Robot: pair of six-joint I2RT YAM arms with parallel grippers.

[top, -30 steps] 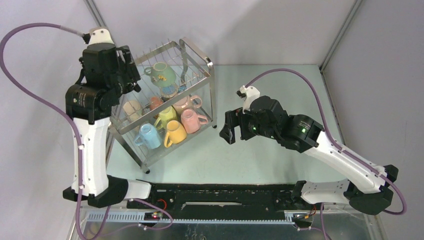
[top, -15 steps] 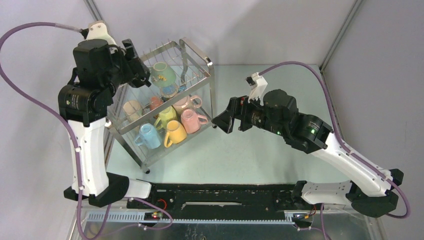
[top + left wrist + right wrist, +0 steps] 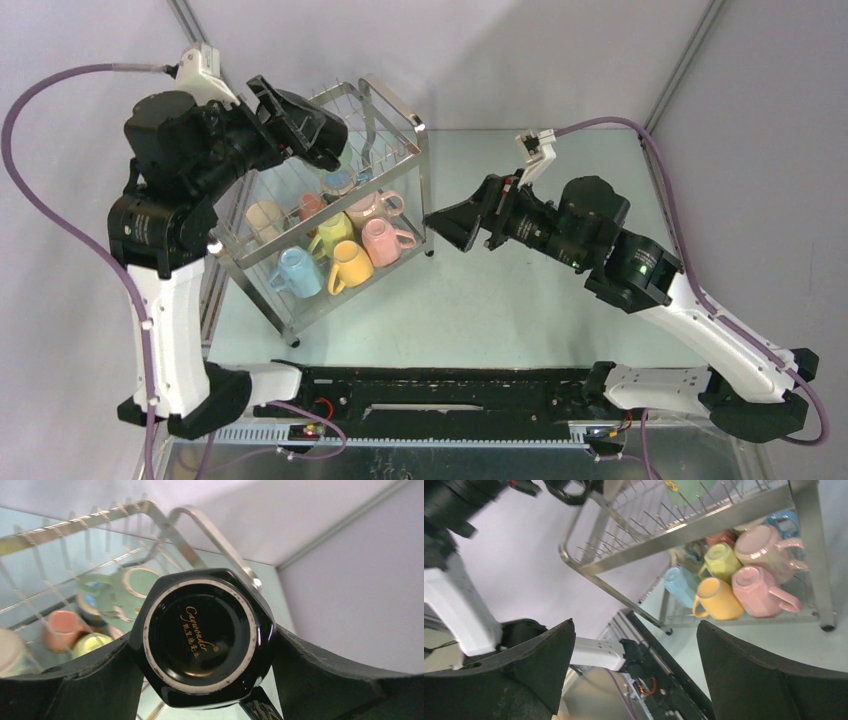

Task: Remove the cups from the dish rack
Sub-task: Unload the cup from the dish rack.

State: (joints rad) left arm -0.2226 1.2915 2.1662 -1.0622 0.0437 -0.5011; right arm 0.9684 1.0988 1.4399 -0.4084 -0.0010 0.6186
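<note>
Left tool [image 3: 303, 124] is clamped on the black mug [image 3: 202, 635], one finger on each side of its body. In the left wrist view the mug's base faces the camera, showing a pale unglazed ring and gold lettering. In the top view the tool and mug hang over the upper tier of the dish rack [image 3: 400, 108], at its rear middle, above the prongs and not touching them as far as I can tell. A green mug [image 3: 131, 582] sits on that same upper tier, just beyond the black mug in the left wrist view. The rack's lower tier holds the rest of the cups, packed close. A light blue mug [image 3: 297, 272] and a yellow mug [image 3: 350, 266] are at the near edge. A lime mug [image 3: 333, 232] and a pink mug [image 3: 383, 241] are behind them. A second pink mug [image 3: 372, 208], an orange-red mug [image 3: 312, 207] and a beige mug [image 3: 265, 218] are further back. The rack stands on the left half of the pale green surface [image 3: 520, 300]. Right tool [image 3: 450, 225] is just off the rack's right side at about upper-tier height. Its jaws are spread wide with nothing between them, the fingers [image 3: 524, 665] pointing at the rack and clear of the frame.
</note>
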